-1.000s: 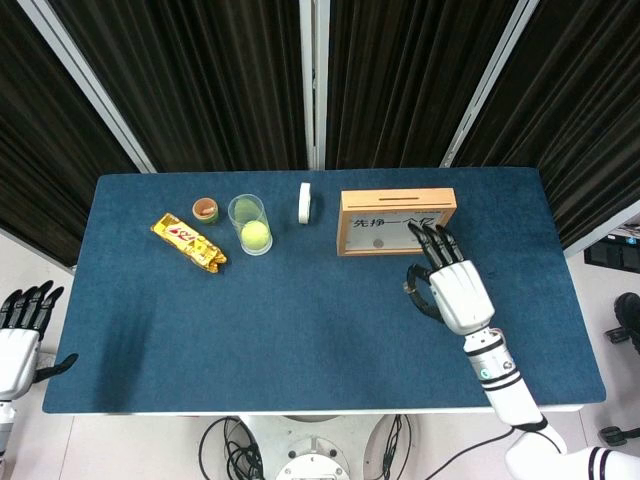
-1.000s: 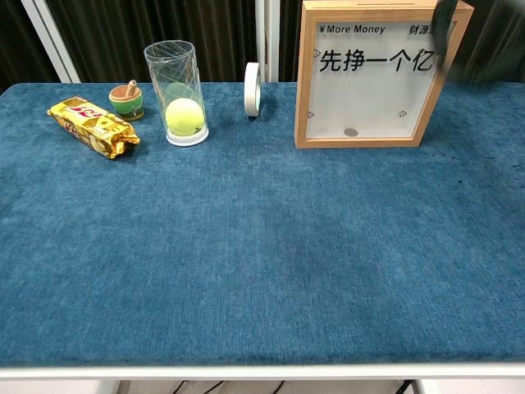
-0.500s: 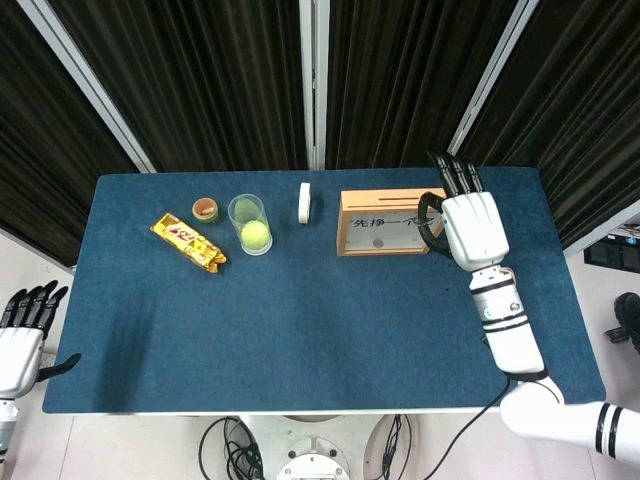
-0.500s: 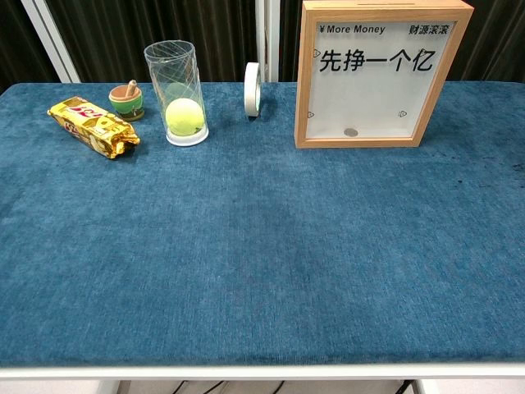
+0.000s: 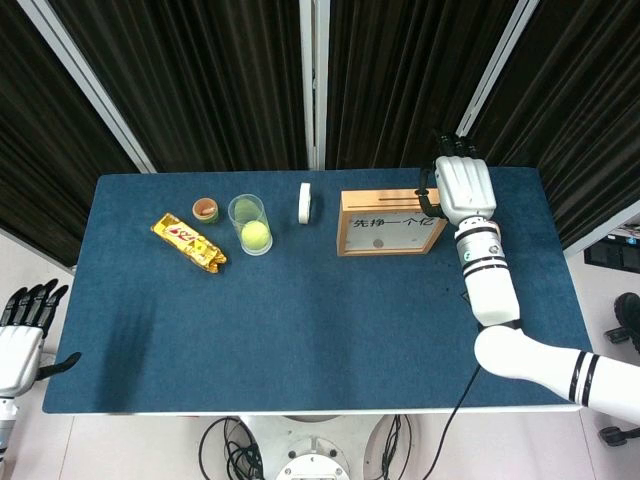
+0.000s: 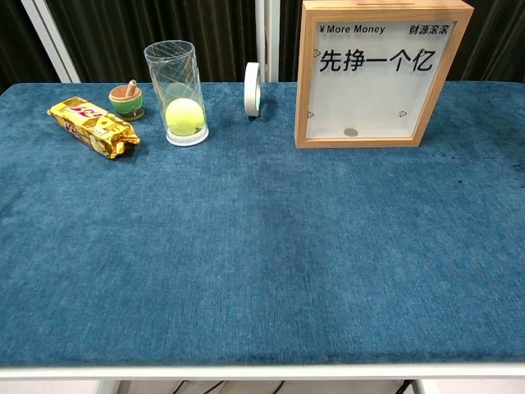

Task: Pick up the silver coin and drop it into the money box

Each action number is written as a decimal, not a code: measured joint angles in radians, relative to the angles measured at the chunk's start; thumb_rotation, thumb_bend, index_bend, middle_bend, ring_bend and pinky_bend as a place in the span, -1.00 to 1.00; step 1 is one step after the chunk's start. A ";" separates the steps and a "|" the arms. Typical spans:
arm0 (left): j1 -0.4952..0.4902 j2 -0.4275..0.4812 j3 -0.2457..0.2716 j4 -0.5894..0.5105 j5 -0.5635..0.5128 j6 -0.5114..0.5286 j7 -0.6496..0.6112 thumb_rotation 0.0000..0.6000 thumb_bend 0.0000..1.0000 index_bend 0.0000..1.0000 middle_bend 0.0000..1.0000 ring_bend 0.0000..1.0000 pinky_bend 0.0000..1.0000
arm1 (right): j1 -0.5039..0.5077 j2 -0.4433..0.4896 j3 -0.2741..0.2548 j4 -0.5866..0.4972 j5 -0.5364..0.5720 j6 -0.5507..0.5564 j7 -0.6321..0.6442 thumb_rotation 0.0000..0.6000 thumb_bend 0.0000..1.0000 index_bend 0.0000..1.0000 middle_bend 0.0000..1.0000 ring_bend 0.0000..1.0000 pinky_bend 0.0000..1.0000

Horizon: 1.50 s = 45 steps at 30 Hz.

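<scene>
A silver coin (image 6: 351, 131) lies at the bottom of the money box (image 6: 379, 75), behind its clear front pane, and no other coin shows on the blue desk (image 6: 262, 263). It looks like the drop is still to come. The box stands upright near the far edge, its wooden top facing the head camera, which is presumably where the slot lies.

The right hand (image 5: 462, 185) hangs over the box's right end, back toward the camera. Its fingers point away and are largely hidden, so I cannot tell whether they are spread or curled, or whether anything sits between them. The left hand (image 5: 22, 325) waits off the desk's near left corner, fingers apart and holding nothing.

Left of the box stand a white tape roll (image 6: 253, 89) on edge, a clear tumbler (image 6: 176, 92) with a tennis ball (image 6: 184, 116), a small green cup (image 6: 126, 100) and a yellow snack packet (image 6: 92, 126), all well apart from the action.
</scene>
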 measured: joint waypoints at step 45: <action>-0.016 0.016 -0.001 0.004 -0.008 -0.021 -0.037 1.00 -0.75 -0.90 -1.00 -1.00 -1.00 | 0.362 -0.072 0.006 0.392 0.891 -0.096 -0.483 1.00 -0.26 0.49 -0.94 -1.00 -1.00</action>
